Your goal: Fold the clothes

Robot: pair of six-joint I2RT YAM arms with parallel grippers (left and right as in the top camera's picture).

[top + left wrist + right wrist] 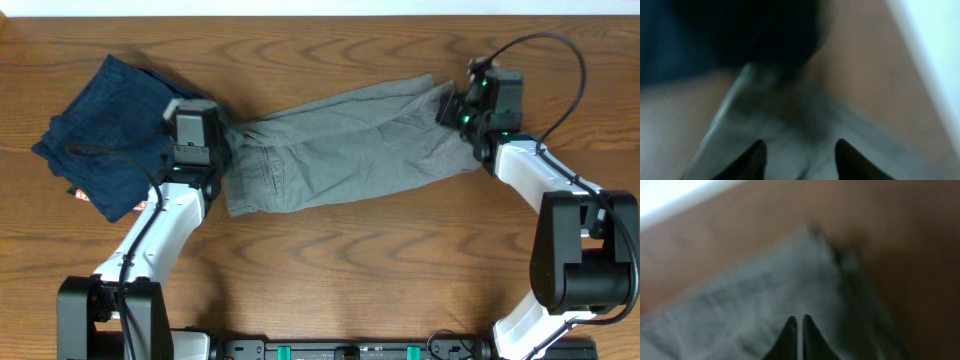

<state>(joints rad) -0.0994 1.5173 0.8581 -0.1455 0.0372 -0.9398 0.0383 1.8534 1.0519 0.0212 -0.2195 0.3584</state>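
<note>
The grey-olive trousers (340, 150) lie stretched across the middle of the wooden table, with the waistband at the left and the leg ends at the right. My left gripper (226, 150) is at the waistband end. In the left wrist view its fingers (800, 152) are apart, with trouser fabric (790, 125) between and below them. My right gripper (452, 106) is at the leg ends. In the blurred right wrist view its fingers (798, 322) are pressed together on the grey fabric (750, 300), with only a thin gap between them.
A dark navy-blue folded garment (105, 135) lies at the far left, beside my left arm. The table's far edge (320, 14) runs along the top. Bare wood (350, 270) lies in front of the trousers.
</note>
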